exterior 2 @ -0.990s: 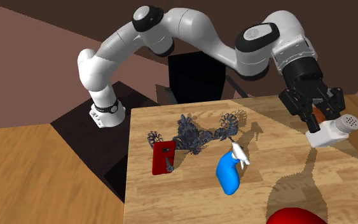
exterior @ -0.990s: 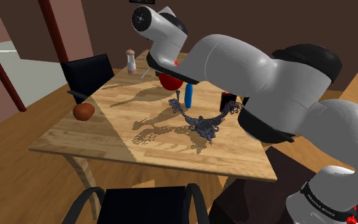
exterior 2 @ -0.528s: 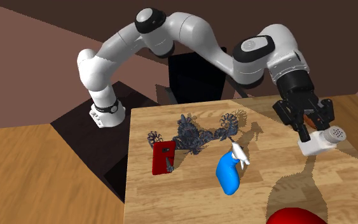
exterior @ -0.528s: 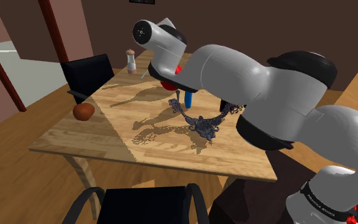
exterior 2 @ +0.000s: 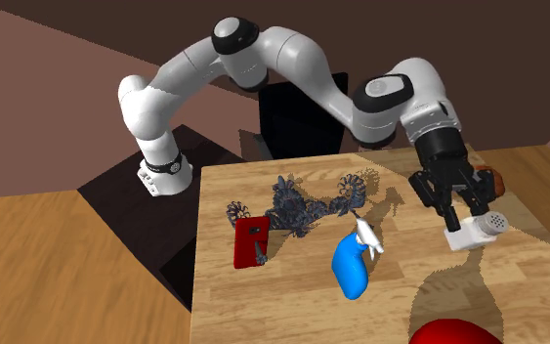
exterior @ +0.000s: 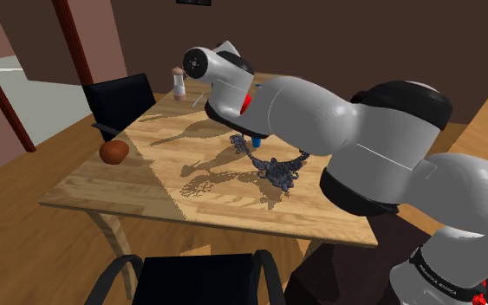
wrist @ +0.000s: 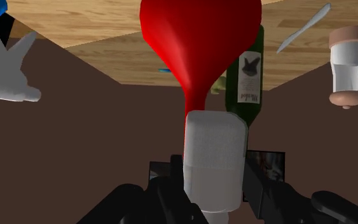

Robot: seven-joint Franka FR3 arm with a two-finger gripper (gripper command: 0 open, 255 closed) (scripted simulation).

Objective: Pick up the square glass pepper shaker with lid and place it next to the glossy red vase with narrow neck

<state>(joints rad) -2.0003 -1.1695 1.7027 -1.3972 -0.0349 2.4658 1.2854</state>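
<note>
**A:** Where's the shaker (exterior 2: 475, 229)?

**B:** In the gripper (exterior 2: 455, 203). White body, grey holed lid. It's tilted, lid toward the second exterior view's right. The fingers (wrist: 257, 188) pinch it from both sides, and the wrist view has them clasped on its lower part.

**A:** Is it on the table (exterior 2: 263, 303)?

**B:** No, held well above it.

**A:** And the vase (exterior 2: 453, 332)?

**B:** Red, glossy, at the second exterior view's bottom edge. It's apart from the shaker, with bare wood between. In the wrist view its narrow neck lines up right beyond the shaker. A green bottle (wrist: 250, 76) sits just beside that neck.

**A:** Anything else on the table?

**B:** A blue spray bottle (exterior 2: 351, 262) mid-table. A red box (exterior 2: 250, 241) near it, on the stand's side. A dark tangle (exterior 2: 302, 203) behind both. In the shoulder view there's a second shaker (exterior: 178, 84), brown-capped, at the far edge. A brown ball (exterior: 113, 152) lies near the left edge, with a black chair (exterior: 120, 100) beside that edge.
</note>
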